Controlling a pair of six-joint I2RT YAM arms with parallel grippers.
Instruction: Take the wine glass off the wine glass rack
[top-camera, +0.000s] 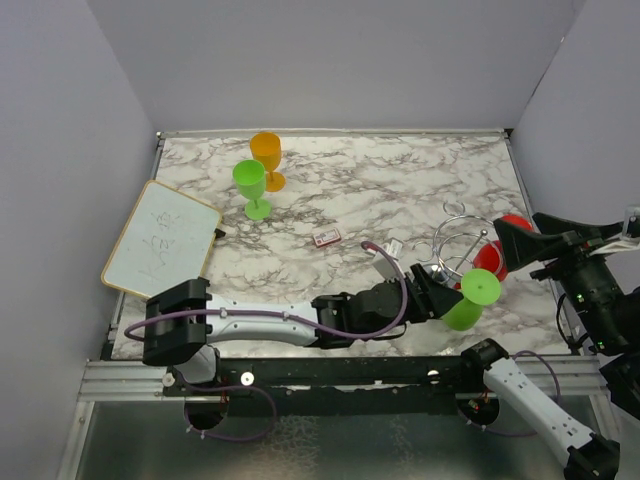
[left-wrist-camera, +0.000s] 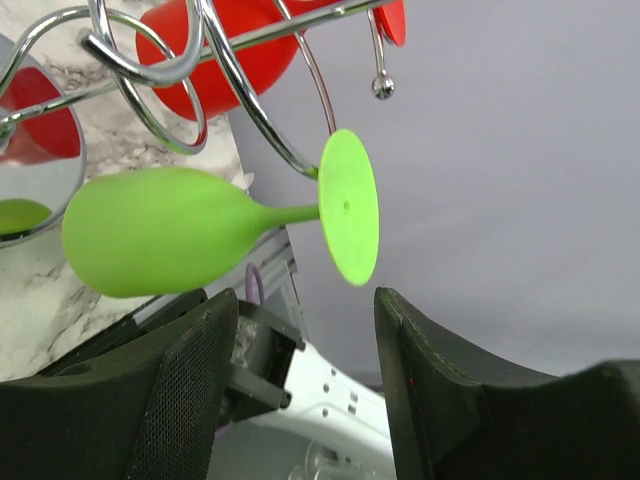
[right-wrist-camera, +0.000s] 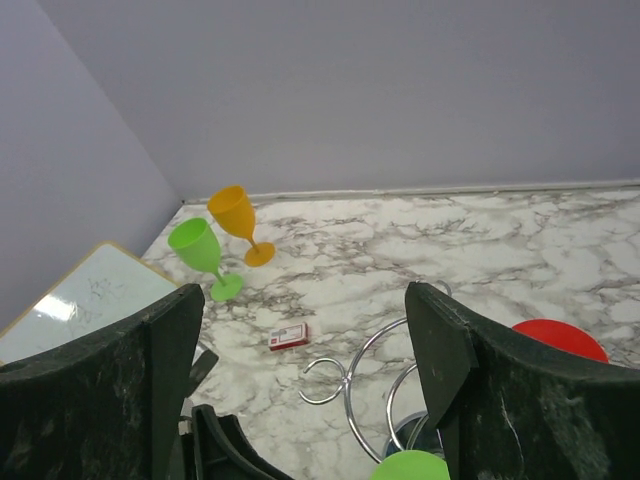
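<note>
The chrome wire wine glass rack (top-camera: 462, 238) stands at the right of the marble table. A green wine glass (top-camera: 470, 300) hangs upside down from one of its arms, foot up. In the left wrist view its foot sits on a chrome loop (left-wrist-camera: 270, 120), with a red glass (left-wrist-camera: 240, 55) hanging behind. My left gripper (top-camera: 432, 292) is open and empty just left of the green glass; in its own view (left-wrist-camera: 305, 305) the glass is above the jaws, not between them. My right gripper (top-camera: 510, 245) is open and empty above the rack (right-wrist-camera: 375, 385).
A green glass (top-camera: 250, 185) and an orange glass (top-camera: 266, 158) stand at the far left of the table. A whiteboard (top-camera: 160, 238) lies on the left. A small red-and-white card (top-camera: 326, 237) lies mid-table. Red glasses (top-camera: 492, 258) hang on the rack's right side.
</note>
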